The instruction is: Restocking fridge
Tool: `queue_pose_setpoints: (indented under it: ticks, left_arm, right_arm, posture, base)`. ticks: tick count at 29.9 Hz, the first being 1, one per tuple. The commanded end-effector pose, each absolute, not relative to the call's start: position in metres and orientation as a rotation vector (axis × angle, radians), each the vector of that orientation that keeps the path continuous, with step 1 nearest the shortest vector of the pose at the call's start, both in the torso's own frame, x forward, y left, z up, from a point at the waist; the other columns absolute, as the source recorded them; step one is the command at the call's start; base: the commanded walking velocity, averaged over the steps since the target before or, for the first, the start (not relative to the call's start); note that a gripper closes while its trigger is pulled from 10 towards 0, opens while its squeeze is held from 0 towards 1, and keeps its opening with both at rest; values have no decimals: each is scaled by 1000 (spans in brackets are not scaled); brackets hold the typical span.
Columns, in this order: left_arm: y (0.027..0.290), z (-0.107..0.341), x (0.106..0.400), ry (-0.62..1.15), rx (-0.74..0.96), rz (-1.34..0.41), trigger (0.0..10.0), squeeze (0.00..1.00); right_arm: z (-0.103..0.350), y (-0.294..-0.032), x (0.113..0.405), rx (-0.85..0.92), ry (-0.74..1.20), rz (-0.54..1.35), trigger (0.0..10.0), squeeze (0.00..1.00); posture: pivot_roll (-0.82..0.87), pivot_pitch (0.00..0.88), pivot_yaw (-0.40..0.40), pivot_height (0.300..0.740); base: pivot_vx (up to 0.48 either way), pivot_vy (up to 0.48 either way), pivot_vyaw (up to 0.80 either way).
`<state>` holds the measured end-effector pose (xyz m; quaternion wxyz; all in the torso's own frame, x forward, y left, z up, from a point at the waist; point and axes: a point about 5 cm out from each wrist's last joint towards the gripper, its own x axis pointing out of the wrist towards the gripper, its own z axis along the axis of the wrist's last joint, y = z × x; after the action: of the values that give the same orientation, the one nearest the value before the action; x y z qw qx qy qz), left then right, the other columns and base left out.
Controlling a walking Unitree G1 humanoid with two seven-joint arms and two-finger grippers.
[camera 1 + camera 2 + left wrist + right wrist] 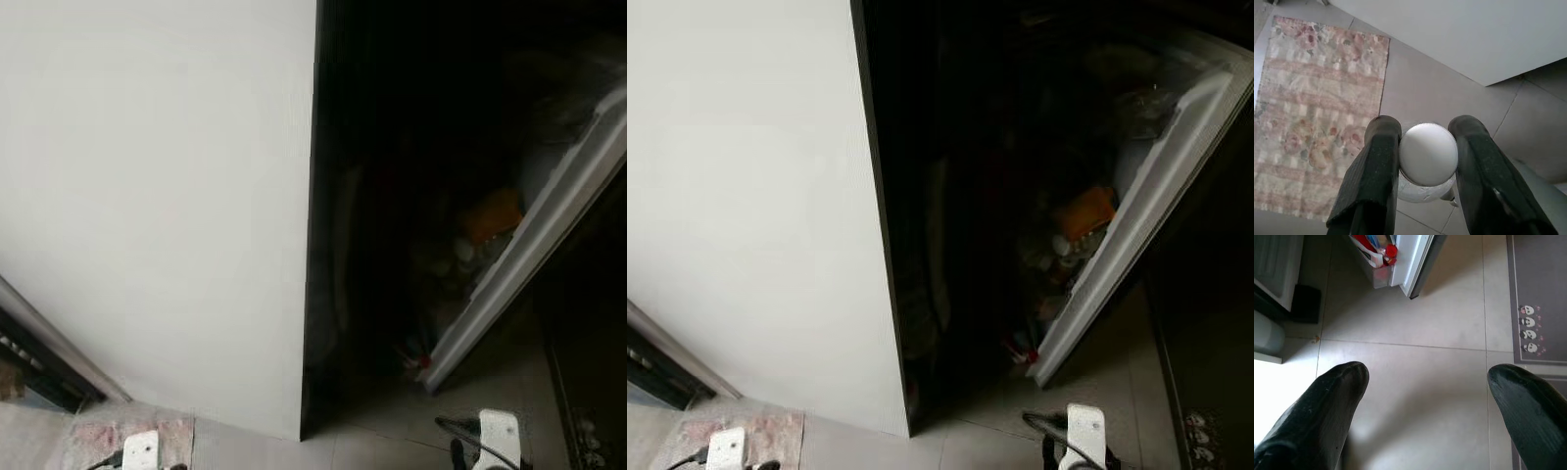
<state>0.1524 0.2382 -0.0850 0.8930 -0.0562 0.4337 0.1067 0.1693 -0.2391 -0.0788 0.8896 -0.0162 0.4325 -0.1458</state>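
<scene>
1. Head view is looking down at the fridge: the white side panel (157, 196) takes up everything from about 9 to 12 o'clock, and the dark open interior (411, 147) sits at 1 to 3.
2. The fridge door (529, 245) is swung open, its pale edge running diagonally from 2 o'clock down toward 5. There's an orange item (493, 213) on the door shelf with some other stuff under it, too dark to name.
3. Left tool (1426, 156) is pinching a bottle with a white ribbed cap (1428, 152) between its two black fingers (1376, 171), one pressed on each side. So the thing to stock is still out at the left arm, low over the floor, not in the fridge.
4. Under it in the left wrist view there's a floral rug (1317, 98) on the tile floor (1449, 93), with the white fridge panel just past that.
5. Right tool (1430, 401) is spread wide with nothing in it, hanging over bare tile.
6. Right wrist view also catches the bottom corner of the door with a red-capped bottle (1390, 253) in the lower bin, plus a dark mat (1537, 298) with little panda figures at the edge.
</scene>
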Motion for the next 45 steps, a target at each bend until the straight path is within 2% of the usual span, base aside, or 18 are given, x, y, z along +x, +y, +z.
queue_pose_setpoints:
  ticks: [1,8,11,22,33,37,45]
  left_arm:
    - [234,-86,152,913,-118,209,10000,0]
    - [234,-86,154,910,-109,198,10000,0]
    - [234,-86,153,914,-104,206,10000,0]
    - [249,-86,142,935,-101,220,10000,0]
    - [251,-91,129,978,-83,222,10000,0]
    - [252,-91,127,983,-72,222,10000,0]
    - [237,-90,141,968,-65,195,10000,0]
  right_arm:
    - [-79,-244,166,-33,900,-318,10000,0]
    - [-75,-243,173,-46,871,-301,10000,0]
    - [-71,-237,184,-58,828,-238,10000,0]
    - [-72,-236,183,-37,840,-242,10000,0]
    - [-74,-235,181,-14,846,-234,10000,0]
    - [-75,-235,180,-6,856,-242,10000,0]
    - [-74,-234,181,15,845,-239,10000,0]
  posture:
    - [16,29,-13,740]
    - [15,20,-9,740]
    - [14,14,-7,740]
    - [15,3,-3,740]
    - [19,22,-5,740]
    - [18,32,-6,740]
    - [17,38,-8,740]
  base:
    - [0,-326,0]
    - [0,-312,0]
    - [0,0,800]
    - [0,0,800]
    - [0,0,764]
    - [0,0,0]
    - [0,-254,0]
